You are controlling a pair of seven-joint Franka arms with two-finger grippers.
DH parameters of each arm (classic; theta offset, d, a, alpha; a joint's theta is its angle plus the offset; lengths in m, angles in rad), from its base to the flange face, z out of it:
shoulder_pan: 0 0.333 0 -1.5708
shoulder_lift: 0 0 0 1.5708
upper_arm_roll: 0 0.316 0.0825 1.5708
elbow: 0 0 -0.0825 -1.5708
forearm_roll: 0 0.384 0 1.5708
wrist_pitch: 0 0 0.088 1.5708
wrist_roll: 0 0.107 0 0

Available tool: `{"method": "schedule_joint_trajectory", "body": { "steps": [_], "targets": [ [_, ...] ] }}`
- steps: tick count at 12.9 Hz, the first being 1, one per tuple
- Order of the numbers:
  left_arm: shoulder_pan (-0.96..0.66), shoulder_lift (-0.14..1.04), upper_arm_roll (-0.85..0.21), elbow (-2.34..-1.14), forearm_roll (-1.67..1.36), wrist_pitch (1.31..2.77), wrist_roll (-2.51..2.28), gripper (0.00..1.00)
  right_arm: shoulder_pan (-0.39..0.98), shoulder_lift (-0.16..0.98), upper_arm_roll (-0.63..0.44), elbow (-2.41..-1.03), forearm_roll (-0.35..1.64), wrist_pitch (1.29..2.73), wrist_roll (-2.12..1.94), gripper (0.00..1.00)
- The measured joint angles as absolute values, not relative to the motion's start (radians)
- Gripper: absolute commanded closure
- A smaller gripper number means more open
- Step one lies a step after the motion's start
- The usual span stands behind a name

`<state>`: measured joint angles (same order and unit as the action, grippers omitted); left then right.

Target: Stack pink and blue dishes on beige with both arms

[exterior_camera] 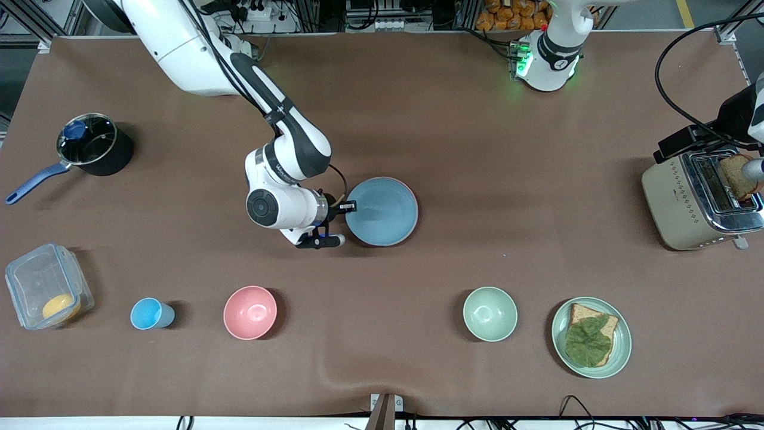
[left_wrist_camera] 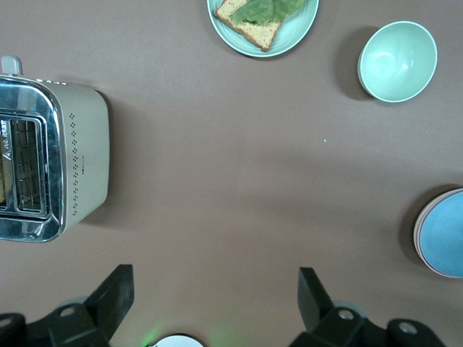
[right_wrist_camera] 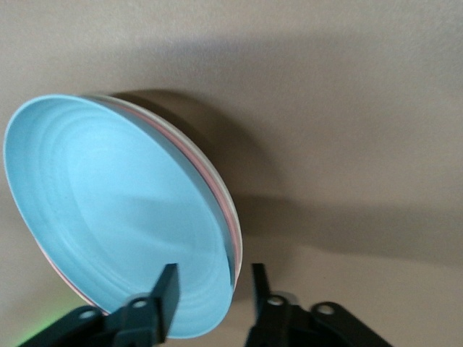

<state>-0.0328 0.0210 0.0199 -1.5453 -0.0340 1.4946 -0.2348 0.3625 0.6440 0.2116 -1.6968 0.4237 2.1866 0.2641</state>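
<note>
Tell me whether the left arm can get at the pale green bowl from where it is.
Probably yes. The left hand hangs open over bare table beside the toaster, and nothing stands between it and the pale green bowl. The right hand is at the blue plate, well clear.

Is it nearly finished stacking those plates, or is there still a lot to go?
It looks nearly finished. The blue plate lies on top, with a pink plate's rim and a pale rim under it, so all three seem stacked. The right hand straddles the blue plate's edge, fingers parted, seemingly letting go. The left hand waits open, up above the table near the toaster. Only backing away seems left.
</note>
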Motion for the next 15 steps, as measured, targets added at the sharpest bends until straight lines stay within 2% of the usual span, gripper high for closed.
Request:
{"method": "schedule_joint_trajectory", "body": {
  "steps": [3,7,12,15],
  "targets": [
    [-0.033,0.02,0.02,-1.545,-0.034,1.496,-0.235,0.0,0.329,0.637,0.201,-1.668,0.406,2.129,0.259,0.0],
    [-0.032,0.019,0.02,-1.544,-0.034,1.497,-0.235,0.0,0.208,0.586,0.199,-1.566,0.247,1.888,0.174,0.0],
    [-0.03,0.017,0.021,-1.543,-0.034,1.508,-0.235,0.0,0.073,0.402,0.197,-1.524,0.067,1.724,0.076,0.0],
    [-0.029,0.017,0.022,-1.543,-0.034,1.517,-0.235,0.0,-0.017,0.271,0.197,-1.522,0.026,1.658,0.051,0.0]
  ]
}}
